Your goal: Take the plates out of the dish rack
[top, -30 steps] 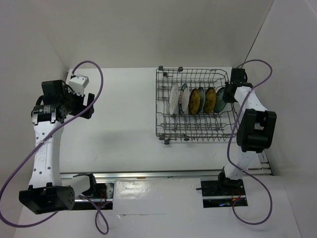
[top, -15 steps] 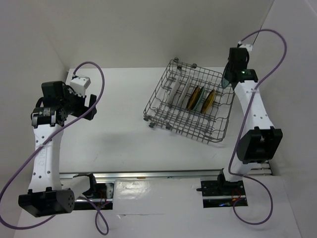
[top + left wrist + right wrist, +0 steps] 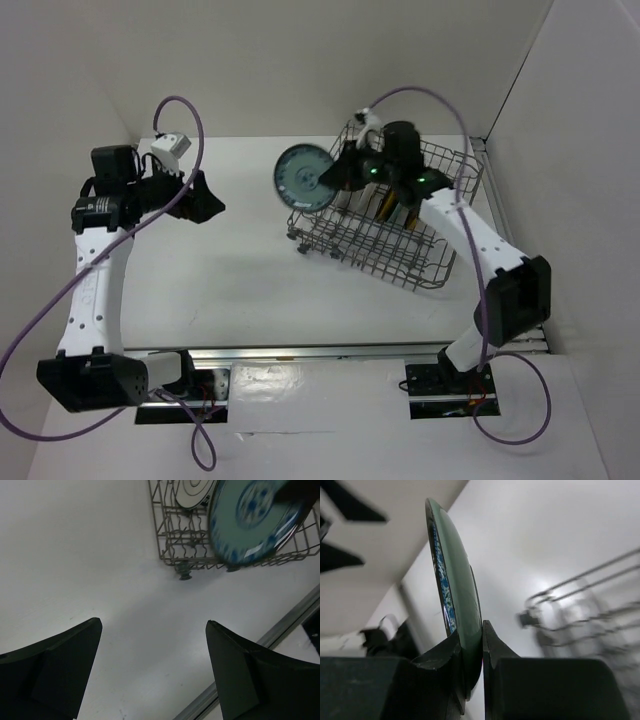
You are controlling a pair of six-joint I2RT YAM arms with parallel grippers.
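Observation:
A teal-blue plate (image 3: 304, 178) hangs nearly flat in the air, just left of the dish rack (image 3: 440, 262), with my right gripper (image 3: 338, 174) shut on its rim. The right wrist view shows that plate (image 3: 454, 595) edge-on, pinched between the fingers of the right gripper (image 3: 481, 630). The rack stands skewed on the table, my right arm reaching across it. An ochre plate (image 3: 384, 206) shows between the wires; the others there are mostly hidden. My left gripper (image 3: 205, 200) is open and empty, pointing at the held plate (image 3: 252, 522). In the left wrist view a white plate (image 3: 192, 492) stands in the rack (image 3: 172, 550) beyond the left gripper (image 3: 152, 625).
A metal rail (image 3: 330, 351) runs along the table's near edge, also in the left wrist view as the rail (image 3: 292, 625). White walls close in the back and right sides. Purple cables (image 3: 185, 110) loop above both arms.
The right arm has swung left across the rack, lifting the teal-blue plate out. The rack got turned askew. The left gripper has turned toward the plate and stayed wide open.

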